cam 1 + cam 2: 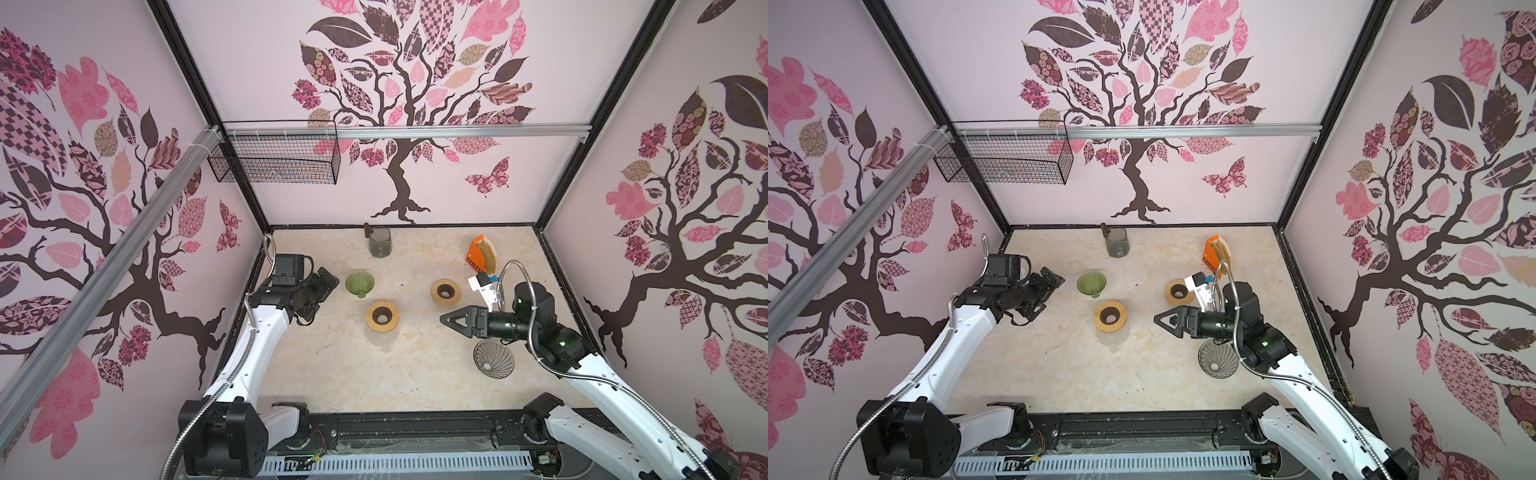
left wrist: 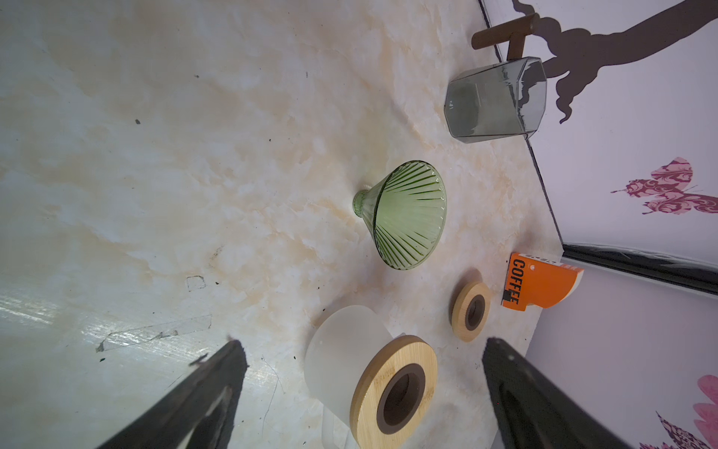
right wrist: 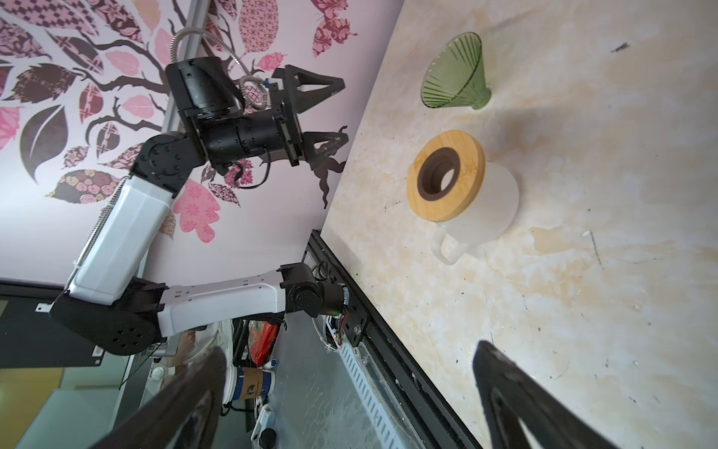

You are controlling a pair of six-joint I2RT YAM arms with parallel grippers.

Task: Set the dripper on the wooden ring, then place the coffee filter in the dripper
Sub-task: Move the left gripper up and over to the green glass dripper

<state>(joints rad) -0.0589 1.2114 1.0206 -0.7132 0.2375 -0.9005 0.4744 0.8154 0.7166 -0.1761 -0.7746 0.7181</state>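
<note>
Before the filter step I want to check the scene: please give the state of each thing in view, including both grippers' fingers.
green dripper: upright, mouth up, empty
grey dripper: empty, no filter inside
filter box: standing, open, filters inside
frosted mug: upright, wooden ring on top
second wooden ring: flat on the table
glass jug: upright, empty
left gripper: fingers open, holding nothing
right gripper: fingers open, holding nothing
</note>
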